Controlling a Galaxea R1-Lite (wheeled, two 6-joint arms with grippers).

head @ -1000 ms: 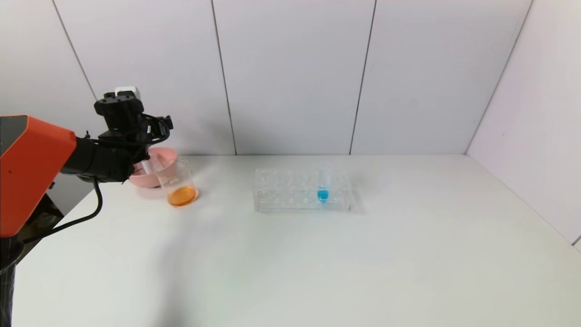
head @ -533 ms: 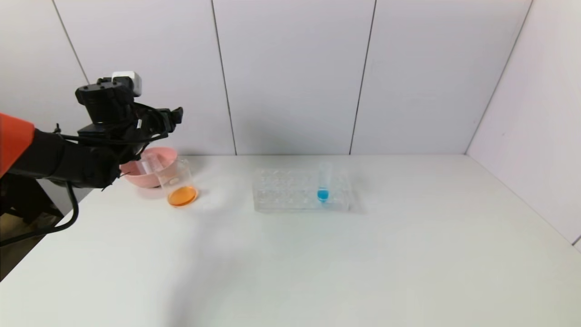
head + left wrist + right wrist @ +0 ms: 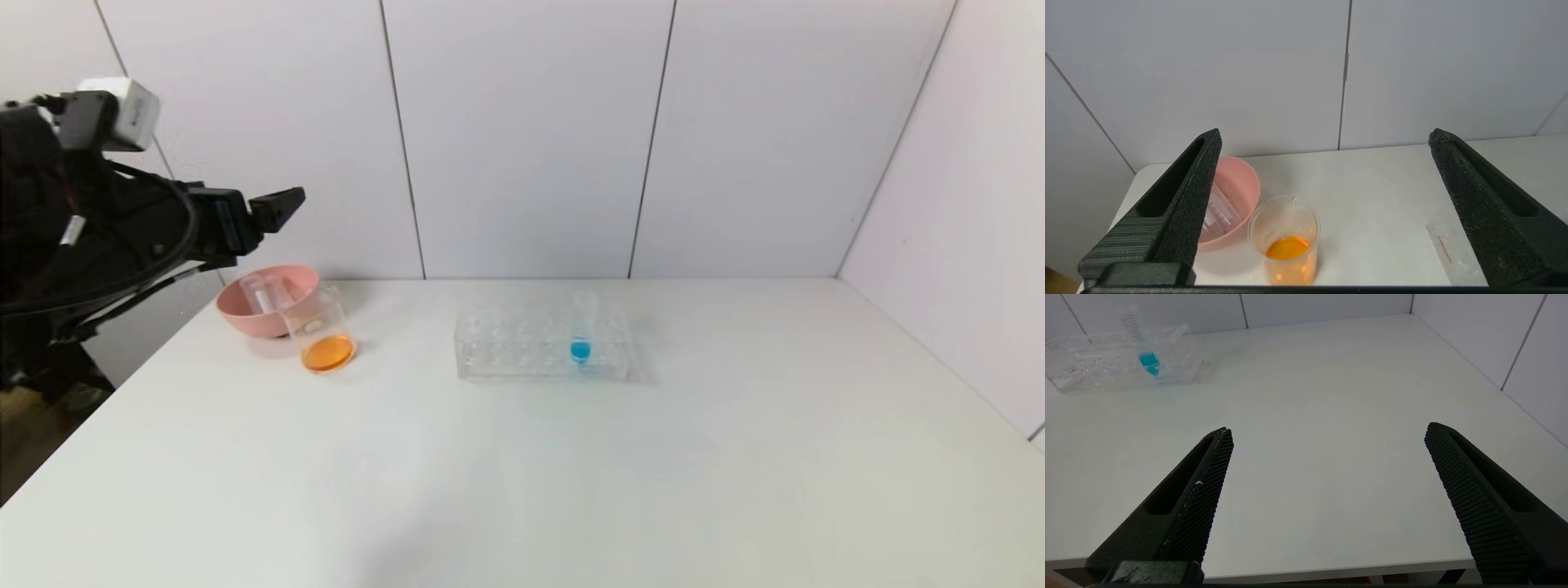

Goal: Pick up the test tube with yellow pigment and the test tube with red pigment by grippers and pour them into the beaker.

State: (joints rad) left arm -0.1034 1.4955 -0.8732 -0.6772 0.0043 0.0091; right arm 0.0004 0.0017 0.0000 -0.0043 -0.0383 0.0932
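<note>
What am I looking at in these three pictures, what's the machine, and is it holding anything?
It is a two-armed robot at a white table. One picture comes from a camera on its head; the other two come from cameras on its wrists, and the black wedges there are the jaws. The left gripper hangs above the table's left corner, jaws open and empty. The right gripper hangs over the table's near edge, also open and empty. On the table stand a clear beaker holding orange liquid, a pink bowl behind it with empty clear tubes inside, and a clear rack holding one tube of blue liquid.
</note>
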